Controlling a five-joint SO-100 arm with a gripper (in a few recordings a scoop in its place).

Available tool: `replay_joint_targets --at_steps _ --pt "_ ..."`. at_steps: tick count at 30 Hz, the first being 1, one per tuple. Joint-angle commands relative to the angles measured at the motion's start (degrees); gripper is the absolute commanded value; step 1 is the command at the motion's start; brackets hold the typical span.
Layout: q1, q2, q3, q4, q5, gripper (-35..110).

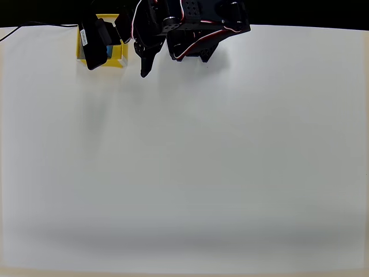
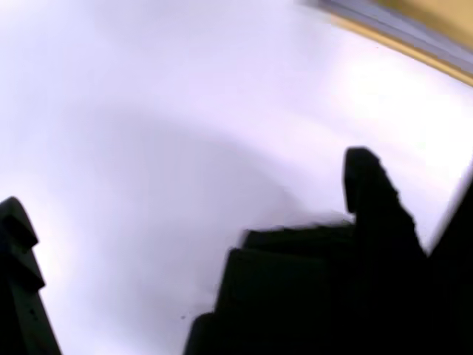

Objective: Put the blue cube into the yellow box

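Inventory by count, overhead view. Yellow box (image 1: pixel 120 56): one, at the far edge of the worktop (image 1: pixel 184 173) toward its far-left corner, partly covered by the arm. Blue cube (image 1: pixel 109 52): one; a single small patch of blue shows inside the box walls, the rest hidden under black hardware. Robot arm (image 1: pixel 196 26): one, black, at the far edge. End effector (image 1: pixel 124 60): one, two fingers counted, both dark. Worktop: one, white. In the wrist view, two dark fingers (image 2: pixel 373 192) are again counted over one white surface.

white table (image 1: pixel 184 161), yellow box (image 1: pixel 120 58) on it
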Motion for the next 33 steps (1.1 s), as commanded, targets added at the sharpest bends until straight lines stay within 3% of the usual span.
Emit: replay_joint_targets --at_steps 1,10,17,25,33 --pt "-15.4 1.2 -5.0 1.1 2.7 41" --pt "-50.6 5.8 0.5 5.1 13.0 3" --pt "-66.7 17.3 20.0 4.4 16.3 0" --pt "-70.8 24.7 31.5 -2.5 14.7 0" --pt "-68.0 29.4 43.9 -11.0 12.9 0"
